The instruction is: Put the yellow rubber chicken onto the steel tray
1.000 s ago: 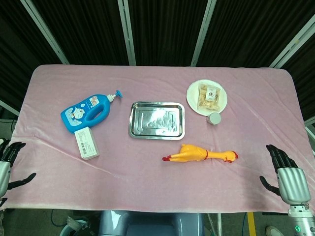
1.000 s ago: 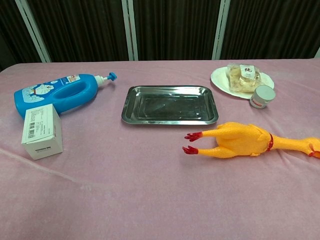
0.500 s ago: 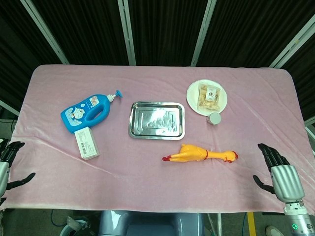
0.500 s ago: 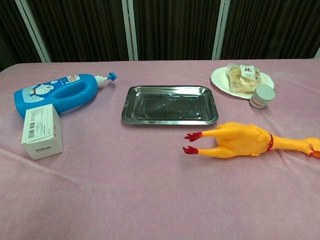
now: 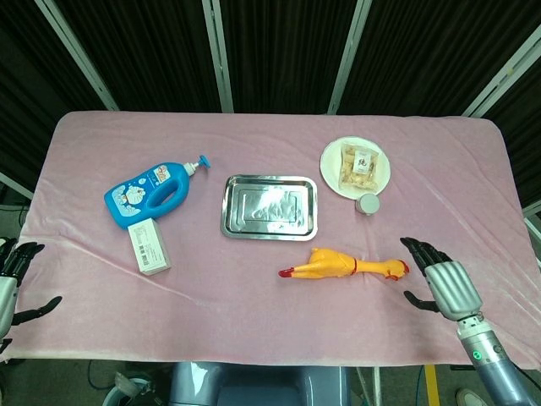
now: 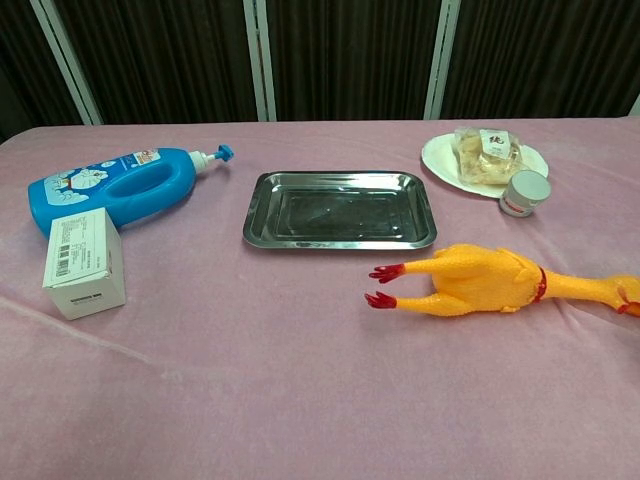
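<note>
At the near right edge of the pink-draped worktop (image 5: 254, 338), the right robot hand (image 5: 444, 283) hovers with its dark fingers (image 5: 420, 249) spread apart, holding nothing, their tips just beside the head end of the yellow rubber chicken (image 5: 342, 266). The left robot hand (image 5: 10, 283) sits at the near left corner, partly cut off by the frame edge; its fingers appear splayed and empty, though little of it shows. Neither hand shows clearly in the chest view.

The chicken lies on its side on the cloth, red feet pointing left and neck stretched right, near the steel tray (image 5: 230, 222) but apart from it, just off the tray's near right corner. The tray sits flat at the centre of the worktop with nothing in it.

To the left, a white carton (image 5: 149, 245) with a printed label lies nearer the front edge, just beside a blue pump bottle (image 5: 152, 194) resting on its side, nozzle aimed toward the tray.

On the far right, a small round tin (image 5: 368, 204) with a silver lid stands just in front of a white plate (image 5: 331, 161) carrying a clear packet of snacks (image 5: 358, 165). Dark curtains (image 5: 279, 51) with pale frame posts close off the back.
</note>
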